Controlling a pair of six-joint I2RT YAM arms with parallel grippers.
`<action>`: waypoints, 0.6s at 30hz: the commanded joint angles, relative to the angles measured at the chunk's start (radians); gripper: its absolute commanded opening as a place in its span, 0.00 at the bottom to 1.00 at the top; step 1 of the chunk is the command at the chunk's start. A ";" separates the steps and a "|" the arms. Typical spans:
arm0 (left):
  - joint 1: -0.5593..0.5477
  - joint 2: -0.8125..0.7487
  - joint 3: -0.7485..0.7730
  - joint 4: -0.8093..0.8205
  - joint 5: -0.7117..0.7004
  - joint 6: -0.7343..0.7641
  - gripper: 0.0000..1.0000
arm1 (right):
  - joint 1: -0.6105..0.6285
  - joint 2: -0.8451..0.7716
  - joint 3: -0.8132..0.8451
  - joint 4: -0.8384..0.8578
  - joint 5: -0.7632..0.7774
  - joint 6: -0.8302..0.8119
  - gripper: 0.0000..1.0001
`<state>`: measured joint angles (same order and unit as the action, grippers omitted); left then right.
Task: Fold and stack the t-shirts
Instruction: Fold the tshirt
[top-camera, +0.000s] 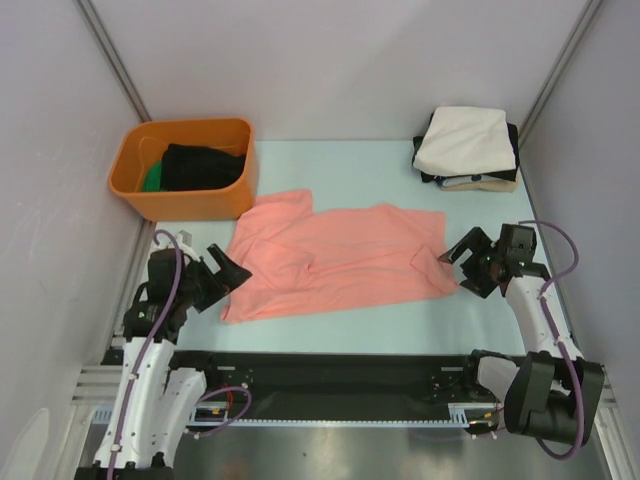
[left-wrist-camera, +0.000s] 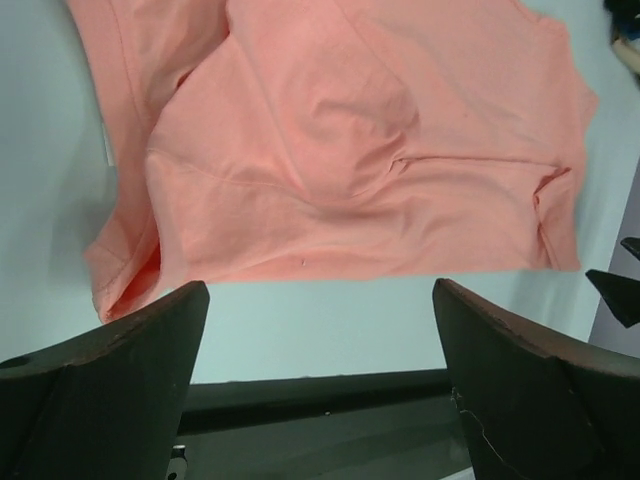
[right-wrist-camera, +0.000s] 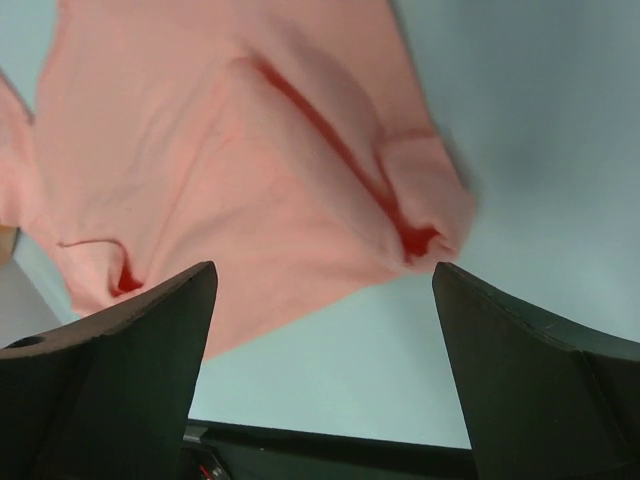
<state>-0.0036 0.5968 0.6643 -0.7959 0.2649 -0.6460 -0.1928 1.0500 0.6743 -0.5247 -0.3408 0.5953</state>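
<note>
Left pincer (top-camera: 232, 266) agape | right pincer (top-camera: 455, 272) agape | pink t-shirt (top-camera: 335, 262) on pale table (top-camera: 350, 165) | grey walls (top-camera: 330, 60)

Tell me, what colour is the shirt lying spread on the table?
The shirt is plain salmon pink, clearest in the top external view.

Bare table (top-camera: 340, 165) runs between the orange tub (top-camera: 190, 205) in the far left corner and the stack of folded t-shirts (top-camera: 467, 148) in the far right corner. A narrower bare strip lies along the near edge, in front of the salmon-pink t-shirt (top-camera: 335, 262) covering the middle. The left gripper (top-camera: 232, 268) and right gripper (top-camera: 455, 262), jaws spread with nothing between them, flank the shirt's ends, hemmed by the side walls (top-camera: 50, 150).
</note>
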 joint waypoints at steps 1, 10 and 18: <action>-0.061 0.012 -0.031 0.014 -0.056 -0.012 1.00 | 0.007 0.021 -0.042 0.032 0.135 0.035 0.95; -0.371 0.153 -0.147 0.129 -0.260 -0.199 1.00 | -0.034 0.102 -0.153 0.150 0.068 0.055 0.77; -0.371 0.234 -0.224 0.242 -0.354 -0.208 1.00 | -0.062 0.123 -0.171 0.239 0.005 0.029 0.02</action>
<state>-0.3702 0.8135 0.4416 -0.6388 -0.0132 -0.8345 -0.2306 1.1561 0.5060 -0.3672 -0.2958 0.6365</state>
